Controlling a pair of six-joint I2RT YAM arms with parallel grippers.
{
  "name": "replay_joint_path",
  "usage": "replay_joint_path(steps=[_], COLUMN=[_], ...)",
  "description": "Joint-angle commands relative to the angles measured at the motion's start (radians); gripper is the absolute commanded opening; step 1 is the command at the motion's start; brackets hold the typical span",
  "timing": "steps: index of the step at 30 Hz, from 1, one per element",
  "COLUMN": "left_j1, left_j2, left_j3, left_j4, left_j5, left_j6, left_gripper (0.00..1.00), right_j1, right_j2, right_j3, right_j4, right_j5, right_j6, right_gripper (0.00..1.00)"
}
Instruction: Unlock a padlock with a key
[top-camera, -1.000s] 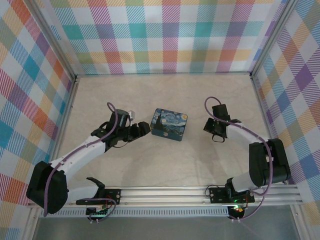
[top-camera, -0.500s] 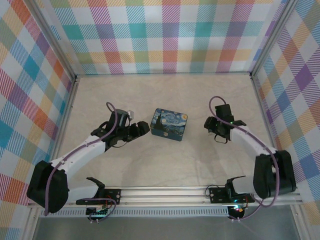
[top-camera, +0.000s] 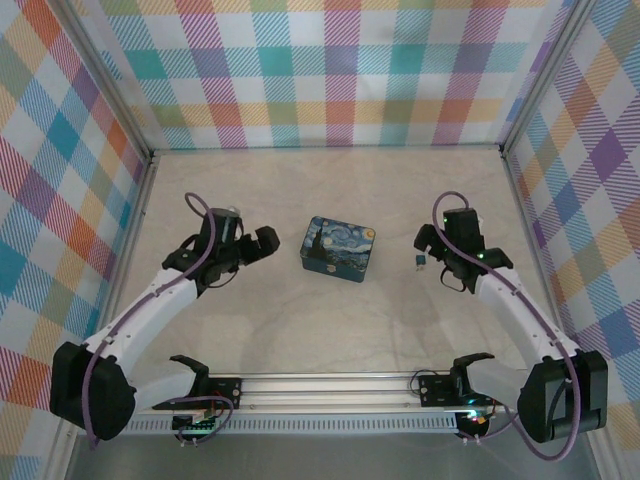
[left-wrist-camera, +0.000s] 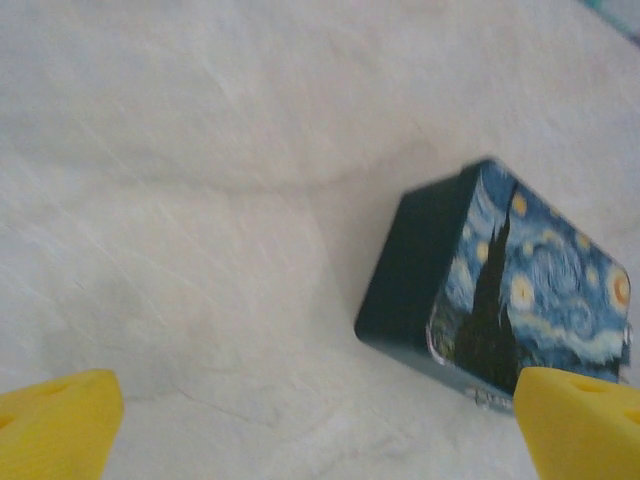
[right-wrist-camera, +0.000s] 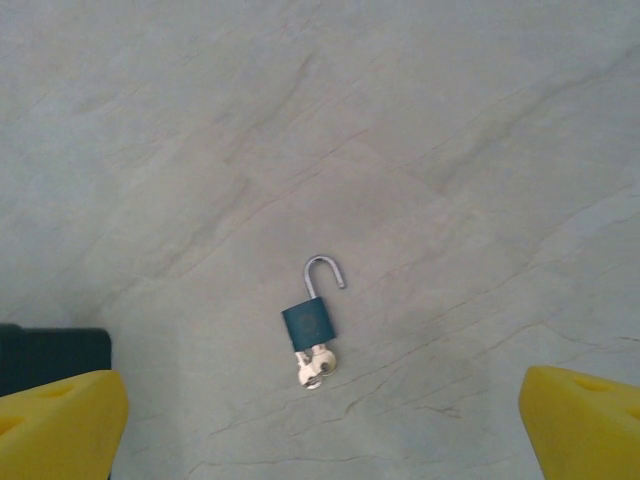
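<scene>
One padlock (right-wrist-camera: 308, 322), one key (right-wrist-camera: 315, 366), one tin box (top-camera: 339, 249), two claws.
The little dark blue padlock lies flat on the pale table (right-wrist-camera: 450, 120), right of the tin box and just below the right claw (right-wrist-camera: 320, 425). Its silver loop is popped open, and the key sticks in its bottom. Both claws are spread wide and hold nothing. The left claw (left-wrist-camera: 320, 425) hangs near the box's starry-night lid.

The padlock (right-wrist-camera: 309, 324) has a dark teal body and a silver shackle; the key (right-wrist-camera: 314, 368) is silver. The tin (top-camera: 340, 249) bears a swirling blue-and-yellow starry-night print over dark sides. The table (top-camera: 300, 320) is pale beige, faintly veined like marble. The walls (top-camera: 330, 70) are pastel plaid, and the fingertips (right-wrist-camera: 60, 425) are bright yellow.
</scene>
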Motion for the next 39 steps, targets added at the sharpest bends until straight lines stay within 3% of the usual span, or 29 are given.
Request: replay_joint_path(steps=[1,5,10,13,17,20,27,28,29,30,32,33,34,36,37,39], left_j1=[0.017,0.027,0.086,0.138,0.19,0.219,0.256,0.257,0.255,0.252,0.276,0.279,0.278,0.269,0.269,0.267], left_j2=[-0.02,-0.022,-0.02,0.007,0.128,0.228,0.347,0.348,0.395,0.456,0.42,0.44,0.421,0.426,0.429,0.427], left_j3=[0.067,0.057,-0.053,-0.151,-0.203,-0.246,-0.503,-0.484,-0.483,-0.486,-0.442,-0.46,-0.447,-0.454,-0.453,-0.454], left_j4=[-0.076,-0.022,0.212,0.404,0.536,0.673,1.281,1.224,1.267,1.368,1.215,1.287,1.223,1.245,1.252,1.25], left_j5=[-0.225,-0.425,-0.558,-0.523,-0.546,-0.556,-0.37,-0.3,-0.259,-0.227,-0.211,-0.22,-0.218,-0.235,-0.239,-0.243], left_j6=[0.069,0.142,0.26,0.371,0.419,0.449,0.539,0.562,0.584,0.615,0.573,0.578,0.57,0.576,0.576,0.576], left_gripper=[1.0,1.0,1.0,1.0,1.0,1.0,1.0,1.0,1.0,1.0,1.0,1.0,1.0,1.0,1.0,1.0], right_j1=[-0.01,-0.021,-0.022,-0.022,-0.032,-0.034,-0.081,-0.091,-0.104,-0.14,-0.168,-0.168,-0.169,-0.175,-0.165,-0.159], right_j2=[-0.044,-0.057,-0.059,-0.034,0.062,0.141,0.34,0.345,0.32,0.345,0.397,0.472,0.436,0.453,0.43,0.444], right_j3=[0.032,0.012,-0.161,-0.272,-0.309,-0.373,-0.492,-0.481,-0.454,-0.451,-0.42,-0.422,-0.4,-0.413,-0.398,-0.409], right_j4=[-0.038,0.045,0.435,0.696,0.807,0.997,1.466,1.43,1.332,1.372,1.345,1.462,1.324,1.409,1.333,1.381], right_j5=[0.124,0.176,0.269,0.314,0.363,0.359,0.212,0.186,0.108,-0.025,-0.201,-0.201,-0.148,-0.128,-0.132,-0.143], right_j6=[0.026,-0.03,-0.221,-0.368,-0.418,-0.431,-0.494,-0.495,-0.484,-0.506,-0.541,-0.559,-0.518,-0.517,-0.522,-0.539], right_gripper=[1.0,1.0,1.0,1.0,1.0,1.0,1.0,1.0,1.0,1.0,1.0,1.0,1.0,1.0,1.0,1.0])
